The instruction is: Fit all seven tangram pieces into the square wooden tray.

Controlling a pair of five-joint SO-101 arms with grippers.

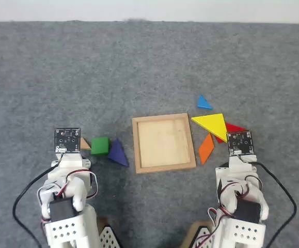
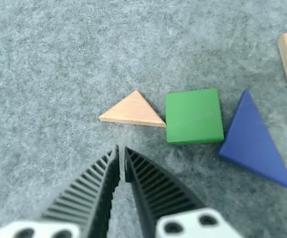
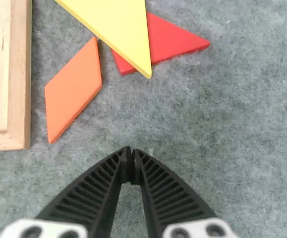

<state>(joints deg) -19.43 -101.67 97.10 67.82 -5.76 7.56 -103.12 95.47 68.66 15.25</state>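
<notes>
1. Grey felt-like matting covers the table. High view: the square wooden tray [image 1: 136, 144] lies empty between the left arm [image 1: 69, 178] and the right arm [image 1: 239, 175], and all seven pieces lie outside it.
   - On the left arm's side of the tray: tan triangle [image 1: 84, 144], green square [image 1: 100, 145], dark blue triangle [image 1: 117, 153].
   - On the right arm's side: light blue triangle [image 1: 203, 103], yellow triangle [image 1: 213, 124], red triangle [image 1: 234, 127], orange parallelogram [image 1: 206, 148].
2. Left wrist view: the left gripper [image 2: 121, 151] holds nothing, and its jaws are drawn together to a hairline gap.
   - The tan triangle lies just ahead of the jaw tips, one corner touching the green square.
   - The dark blue triangle lies beyond the square, towards the tray.
3. Right wrist view: the right gripper [image 3: 130, 151] holds nothing, and its jaw tips meet.
   - The orange parallelogram lies ahead of the tips, beside the tray rim.
   - The yellow triangle lies farther ahead and overlaps the red triangle.
4. Hazards, as judged:
   - Descending with the jaws closed would push a piece instead of pinching it.
   - Gripping the tan triangle may shove the green square, since the two touch.
   - Pulling the red triangle first would drag the yellow triangle lying across it.
   - Flat pieces on soft matting give the tips little edge, so slippage is likely.
   - A piece released tilted may catch on the tray rim.
</notes>
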